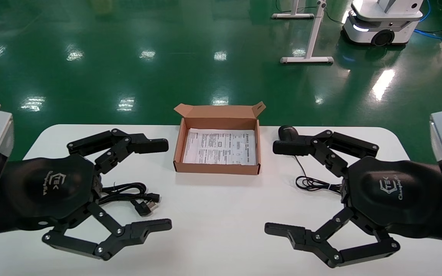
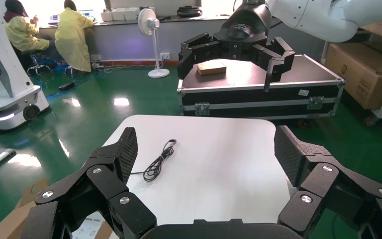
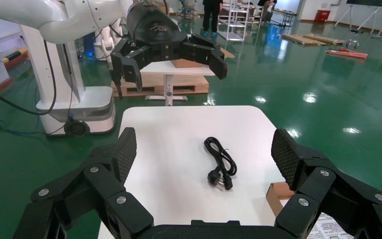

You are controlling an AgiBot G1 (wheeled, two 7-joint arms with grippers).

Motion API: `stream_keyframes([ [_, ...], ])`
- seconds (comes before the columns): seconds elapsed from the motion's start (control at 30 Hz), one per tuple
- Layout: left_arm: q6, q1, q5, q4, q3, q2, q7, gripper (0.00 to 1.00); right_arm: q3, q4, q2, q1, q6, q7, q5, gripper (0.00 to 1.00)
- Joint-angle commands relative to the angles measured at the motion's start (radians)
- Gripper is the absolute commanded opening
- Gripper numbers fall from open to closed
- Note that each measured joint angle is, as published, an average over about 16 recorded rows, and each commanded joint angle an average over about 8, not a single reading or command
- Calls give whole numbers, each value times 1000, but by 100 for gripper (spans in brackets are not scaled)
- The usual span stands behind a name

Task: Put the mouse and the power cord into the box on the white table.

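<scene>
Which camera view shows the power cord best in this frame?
The right wrist view: the power cord lies fully visible on the white table, coil and plugs unobstructed. In the head view the left gripper covers part of it. The left wrist view does not show it.

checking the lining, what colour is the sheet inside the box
White with black print, lying in the brown box; the sheet shows best in the head view.

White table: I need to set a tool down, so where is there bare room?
Bare: the white table between box, left gripper and right gripper. Crowded: the power cord on the left, the mouse and its cable on the right.
</scene>
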Motion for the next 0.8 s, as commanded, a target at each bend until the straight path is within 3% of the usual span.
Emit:
stream_keyframes([
  [0.03, 0, 0, 0, 0, 0, 0, 0, 100, 0, 0, 0, 0, 0, 0, 0, 100],
  [0.63, 4, 0, 4, -3, 2, -2, -1, 100, 0, 0, 0, 0, 0, 0, 0, 100],
  [0.8, 46, -36, 76, -11, 51, -8, -20, 100, -8, -1, 1, 11, -10, -16, -27, 100],
])
